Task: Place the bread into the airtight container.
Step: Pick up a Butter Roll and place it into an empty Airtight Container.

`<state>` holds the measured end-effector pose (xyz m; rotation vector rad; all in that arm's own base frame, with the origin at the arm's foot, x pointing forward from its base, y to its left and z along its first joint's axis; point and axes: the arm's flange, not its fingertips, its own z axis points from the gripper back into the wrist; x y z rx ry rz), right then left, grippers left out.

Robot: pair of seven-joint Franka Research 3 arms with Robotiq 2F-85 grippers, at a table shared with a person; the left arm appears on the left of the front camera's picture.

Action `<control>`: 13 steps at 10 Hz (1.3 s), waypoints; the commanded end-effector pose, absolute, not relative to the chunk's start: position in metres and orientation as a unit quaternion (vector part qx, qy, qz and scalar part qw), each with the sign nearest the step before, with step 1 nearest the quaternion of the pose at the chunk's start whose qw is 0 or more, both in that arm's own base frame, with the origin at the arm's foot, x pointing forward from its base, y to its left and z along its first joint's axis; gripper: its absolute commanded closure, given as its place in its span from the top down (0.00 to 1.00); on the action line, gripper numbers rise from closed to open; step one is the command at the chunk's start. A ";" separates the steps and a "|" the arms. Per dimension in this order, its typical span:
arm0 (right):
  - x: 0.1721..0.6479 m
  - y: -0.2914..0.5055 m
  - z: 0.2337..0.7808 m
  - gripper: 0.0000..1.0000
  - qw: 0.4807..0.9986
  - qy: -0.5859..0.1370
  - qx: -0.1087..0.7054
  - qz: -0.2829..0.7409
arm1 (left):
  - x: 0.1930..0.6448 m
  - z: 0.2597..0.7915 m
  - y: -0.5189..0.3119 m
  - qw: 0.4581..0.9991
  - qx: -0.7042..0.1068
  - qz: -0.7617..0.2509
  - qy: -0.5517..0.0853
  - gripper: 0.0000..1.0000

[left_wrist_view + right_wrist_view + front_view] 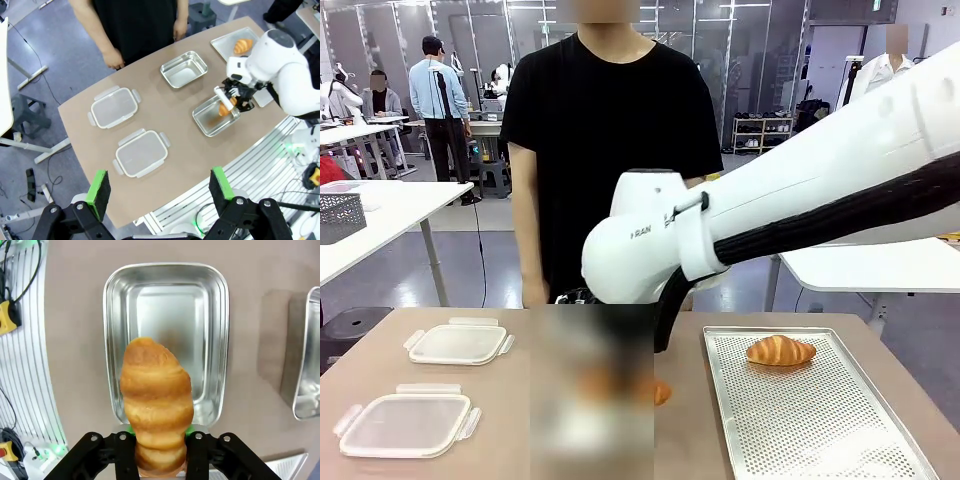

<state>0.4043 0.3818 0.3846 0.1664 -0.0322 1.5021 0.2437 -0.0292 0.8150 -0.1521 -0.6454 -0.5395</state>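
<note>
My right end effector [158,440] clamps the bread [156,390] above the airtight container [167,300]; next I'd lower, then release; left end effector [161,187] open.

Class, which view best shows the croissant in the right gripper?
The right wrist view: the croissant fills the centre, clamped in the right gripper above a steel container. The left wrist view shows it tiny; in the front view it is mostly hidden.

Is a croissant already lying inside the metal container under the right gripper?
No, the container is bare inside, and the croissant is clamped in the right gripper.
</note>
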 end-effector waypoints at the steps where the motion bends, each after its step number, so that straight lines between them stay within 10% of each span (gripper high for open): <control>1: 0.412 0.402 0.375 0.30 0.742 -0.008 0.068 0.667 | 0.244 0.818 -0.029 0.909 -0.073 -0.264 -0.313 1.00; 5: 0.413 0.418 0.351 0.30 0.740 -0.001 0.061 0.670 | 0.244 0.818 -0.029 0.909 -0.073 -0.264 -0.313 1.00; 9: 0.418 0.417 0.352 1.00 0.745 -0.011 0.075 0.663 | 0.244 0.818 -0.029 0.909 -0.073 -0.264 -0.313 1.00; 13: 0.415 0.414 0.354 1.00 0.742 -0.012 0.073 0.666 | 0.244 0.818 -0.029 0.909 -0.073 -0.264 -0.313 1.00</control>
